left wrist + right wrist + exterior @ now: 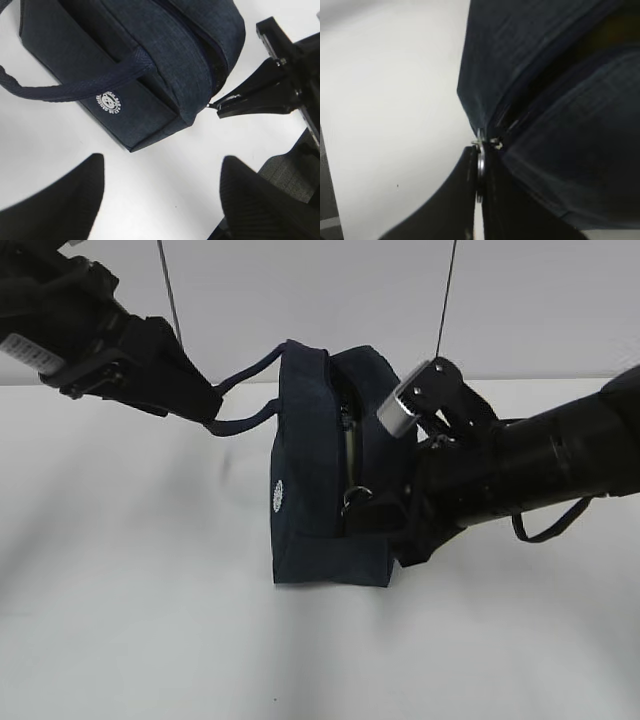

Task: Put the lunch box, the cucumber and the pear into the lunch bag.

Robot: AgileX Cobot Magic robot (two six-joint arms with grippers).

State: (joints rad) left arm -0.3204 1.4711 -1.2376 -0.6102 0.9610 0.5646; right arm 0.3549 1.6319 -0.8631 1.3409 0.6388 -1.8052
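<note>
Right tool [479, 197] is pinching the ring pull [481, 167] on the lunch bag [310, 480], left tool [162, 200] holding the bag's handle; zipper part open, food unseen, packing apparently pending.

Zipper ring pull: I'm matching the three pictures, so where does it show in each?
Exterior view: ring pull at the lunch bag's right side, low.
Left wrist view: right of centre, pinched by the right gripper.
Right wrist view: centre, low.
Shared landmark: the zipper seam.

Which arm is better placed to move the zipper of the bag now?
The right. Its fingers are shut on the ring pull of the bag; the left gripper is holding the handle.
</note>
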